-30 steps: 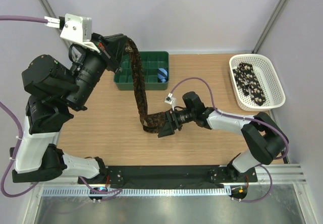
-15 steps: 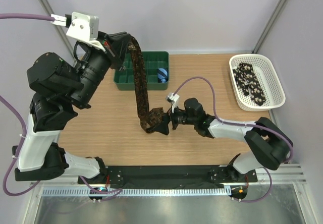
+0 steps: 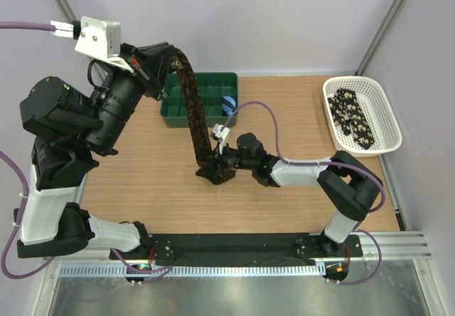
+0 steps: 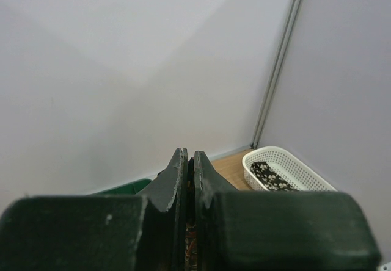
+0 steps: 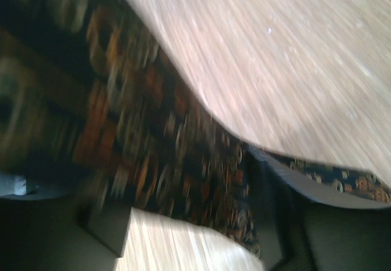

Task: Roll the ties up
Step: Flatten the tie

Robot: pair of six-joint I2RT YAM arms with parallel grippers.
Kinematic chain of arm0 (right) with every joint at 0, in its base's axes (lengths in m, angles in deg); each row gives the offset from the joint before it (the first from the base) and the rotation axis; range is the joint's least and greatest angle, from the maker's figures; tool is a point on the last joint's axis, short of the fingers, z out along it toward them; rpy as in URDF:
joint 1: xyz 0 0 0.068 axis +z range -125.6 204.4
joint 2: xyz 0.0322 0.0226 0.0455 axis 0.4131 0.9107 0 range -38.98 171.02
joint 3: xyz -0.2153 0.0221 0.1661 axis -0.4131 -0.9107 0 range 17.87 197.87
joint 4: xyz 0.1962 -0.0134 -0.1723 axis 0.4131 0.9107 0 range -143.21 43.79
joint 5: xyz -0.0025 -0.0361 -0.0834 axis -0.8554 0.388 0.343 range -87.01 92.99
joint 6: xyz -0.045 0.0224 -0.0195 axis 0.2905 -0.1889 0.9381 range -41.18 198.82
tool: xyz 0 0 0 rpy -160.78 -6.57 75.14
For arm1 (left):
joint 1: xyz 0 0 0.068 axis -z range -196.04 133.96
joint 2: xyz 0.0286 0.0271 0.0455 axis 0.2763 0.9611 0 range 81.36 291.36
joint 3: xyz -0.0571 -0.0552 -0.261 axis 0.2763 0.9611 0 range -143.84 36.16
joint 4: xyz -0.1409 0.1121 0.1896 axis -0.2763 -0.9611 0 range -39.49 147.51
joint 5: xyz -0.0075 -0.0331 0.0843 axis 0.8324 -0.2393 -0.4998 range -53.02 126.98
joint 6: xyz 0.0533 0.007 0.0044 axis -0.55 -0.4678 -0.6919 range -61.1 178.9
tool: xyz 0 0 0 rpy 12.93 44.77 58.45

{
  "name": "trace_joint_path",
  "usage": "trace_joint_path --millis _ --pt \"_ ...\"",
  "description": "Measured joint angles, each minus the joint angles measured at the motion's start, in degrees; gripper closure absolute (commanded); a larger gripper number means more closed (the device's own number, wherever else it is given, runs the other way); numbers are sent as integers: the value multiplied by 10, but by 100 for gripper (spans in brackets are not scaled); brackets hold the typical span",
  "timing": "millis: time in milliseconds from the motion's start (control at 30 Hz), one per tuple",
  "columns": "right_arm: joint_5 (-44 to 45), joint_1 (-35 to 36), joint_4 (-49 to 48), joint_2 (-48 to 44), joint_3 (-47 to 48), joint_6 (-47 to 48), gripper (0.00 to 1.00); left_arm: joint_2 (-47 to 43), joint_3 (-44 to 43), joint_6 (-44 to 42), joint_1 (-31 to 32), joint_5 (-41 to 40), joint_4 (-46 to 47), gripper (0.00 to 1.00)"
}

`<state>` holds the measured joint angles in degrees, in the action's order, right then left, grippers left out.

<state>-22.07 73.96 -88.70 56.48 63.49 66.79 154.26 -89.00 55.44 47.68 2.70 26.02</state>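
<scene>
A dark brown tie (image 3: 193, 109) with orange speckles hangs in a slanting line from my raised left gripper (image 3: 173, 61) down to the table. The left gripper (image 4: 190, 155) is shut on the tie's upper end, and a strip of the fabric (image 4: 190, 246) shows between its closed jaws. My right gripper (image 3: 215, 168) hovers low above the table at the tie's lower end. In the blurred right wrist view the brown tie (image 5: 171, 149) fills only part of the gap of the right gripper (image 5: 192, 222). A black spotted tie (image 3: 353, 117) lies in the white basket (image 3: 384, 127).
A green compartment tray (image 3: 206, 85) stands at the back behind the hanging tie, with a small blue roll (image 3: 227, 104) in one cell. The white basket (image 4: 287, 161) sits at the right edge. A purple cable loops over the right arm.
The right gripper moved left above the table up to the tie's lower end. The left gripper shifted slightly, and the tie hangs straighter.
</scene>
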Motion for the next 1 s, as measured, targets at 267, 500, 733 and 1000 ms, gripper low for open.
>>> trace_joint_path --millis 267,500,733,1000 --pt "-53 -13 52 37 75 -12 99 -12 -4 -23 0 -15 14 100" --pt "-127 -37 344 1 156 1 99 -32 50 -58 -1 -111 38 99" --pt "-177 -124 607 -153 158 -4 99 -23 99 38 -163 -57 -21 99" --pt "-73 -287 848 -160 309 36 99 3 257 251 -482 251 -55 100"
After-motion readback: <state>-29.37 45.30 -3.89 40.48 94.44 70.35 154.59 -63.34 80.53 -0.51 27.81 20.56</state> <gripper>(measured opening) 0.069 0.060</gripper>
